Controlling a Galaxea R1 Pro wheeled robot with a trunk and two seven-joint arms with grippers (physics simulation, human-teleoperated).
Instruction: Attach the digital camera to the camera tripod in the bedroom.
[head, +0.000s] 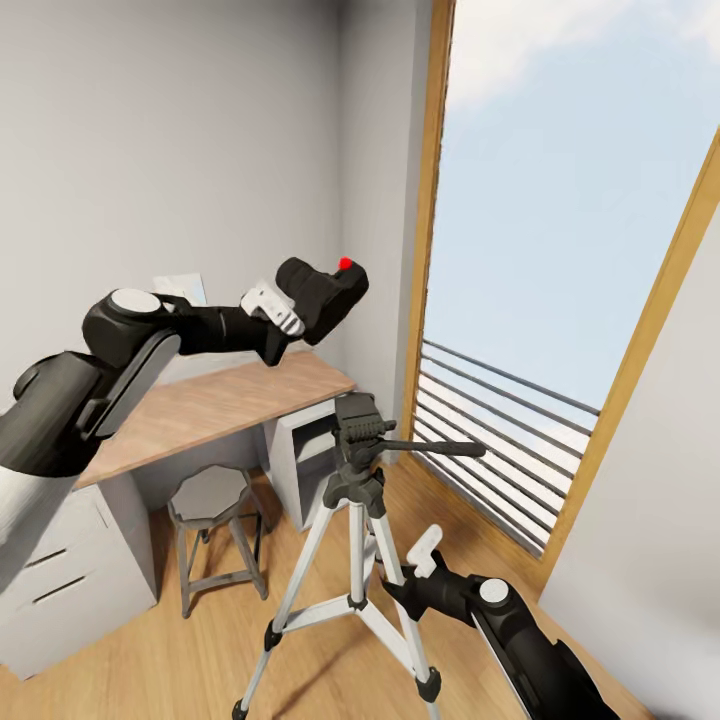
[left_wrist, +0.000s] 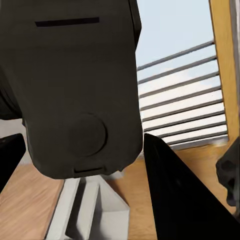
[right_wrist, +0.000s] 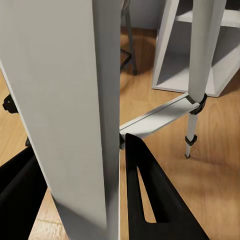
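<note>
Gripping digital camera (head: 322, 292), seemingly: left pincer (head: 290, 312).

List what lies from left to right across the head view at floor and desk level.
Drawer unit → grey stool → camera tripod → right gripper at a tripod leg → window railing. The wooden desk spans above the first two.
</note>
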